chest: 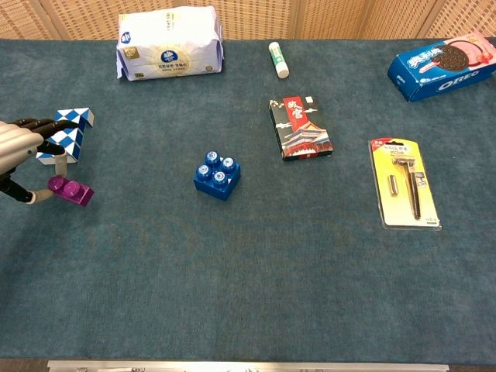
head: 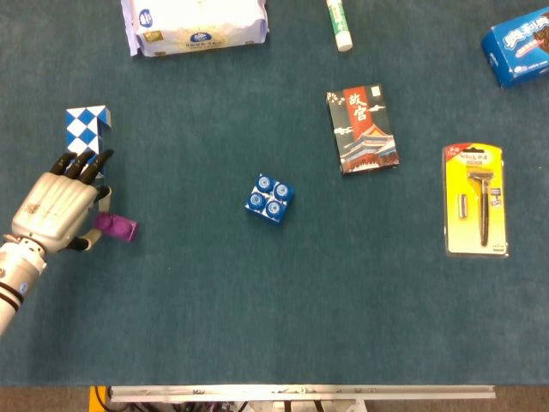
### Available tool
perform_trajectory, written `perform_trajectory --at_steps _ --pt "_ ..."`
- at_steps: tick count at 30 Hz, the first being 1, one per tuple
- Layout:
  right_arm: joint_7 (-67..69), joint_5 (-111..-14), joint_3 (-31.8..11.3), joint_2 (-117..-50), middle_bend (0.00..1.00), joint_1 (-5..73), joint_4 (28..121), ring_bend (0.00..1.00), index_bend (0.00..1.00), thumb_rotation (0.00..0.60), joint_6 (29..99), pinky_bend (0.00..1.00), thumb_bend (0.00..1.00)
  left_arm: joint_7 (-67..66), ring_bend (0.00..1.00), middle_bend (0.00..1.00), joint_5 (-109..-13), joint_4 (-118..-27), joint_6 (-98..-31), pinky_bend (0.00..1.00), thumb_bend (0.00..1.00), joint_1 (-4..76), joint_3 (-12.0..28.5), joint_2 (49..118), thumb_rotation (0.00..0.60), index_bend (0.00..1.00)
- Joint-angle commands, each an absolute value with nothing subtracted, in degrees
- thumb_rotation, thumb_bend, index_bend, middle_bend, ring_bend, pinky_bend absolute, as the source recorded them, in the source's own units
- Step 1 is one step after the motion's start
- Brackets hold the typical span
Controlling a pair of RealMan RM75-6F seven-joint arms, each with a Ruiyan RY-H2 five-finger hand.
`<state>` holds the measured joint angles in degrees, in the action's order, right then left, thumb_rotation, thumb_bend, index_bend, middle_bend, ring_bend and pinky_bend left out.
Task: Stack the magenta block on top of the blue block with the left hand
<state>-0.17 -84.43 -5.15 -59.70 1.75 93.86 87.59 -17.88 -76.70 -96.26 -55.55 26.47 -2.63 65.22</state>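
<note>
Left hand (head: pixel 53 212) pinched magenta block (head: pixel 116 227) at far left of table, apparently lifted clear; blue block (head: pixel 270 198) sat mid-table, well apart, top studs bare; pickup judged done; carry and stacking outstanding; right hand unseen.

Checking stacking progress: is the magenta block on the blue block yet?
No. The magenta block is pinched by the left hand, far left of the blue block.
</note>
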Motion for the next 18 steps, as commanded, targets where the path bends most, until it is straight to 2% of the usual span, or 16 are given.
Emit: perform_trajectory --at_steps 1,18 --pt "-0.20 -84.47 -5.14 -59.70 0.08 1.74 93.90 0.00 0.00 0.600 87.63 0.27 0.00 -18.61 0.00 0.00 -77.02 -97.93 -55.29 0.07 0.29 27.84 -1.45 64.35 0.600 0.54" --pt "1.18 -83.58 -5.50 -59.19 0.08 1.34 93.57 0.00 0.00 0.600 87.90 0.27 0.00 -27.19 0.00 0.00 -72.83 -101.08 -47.10 0.07 0.29 38.08 3.01 66.65 0.600 0.54"
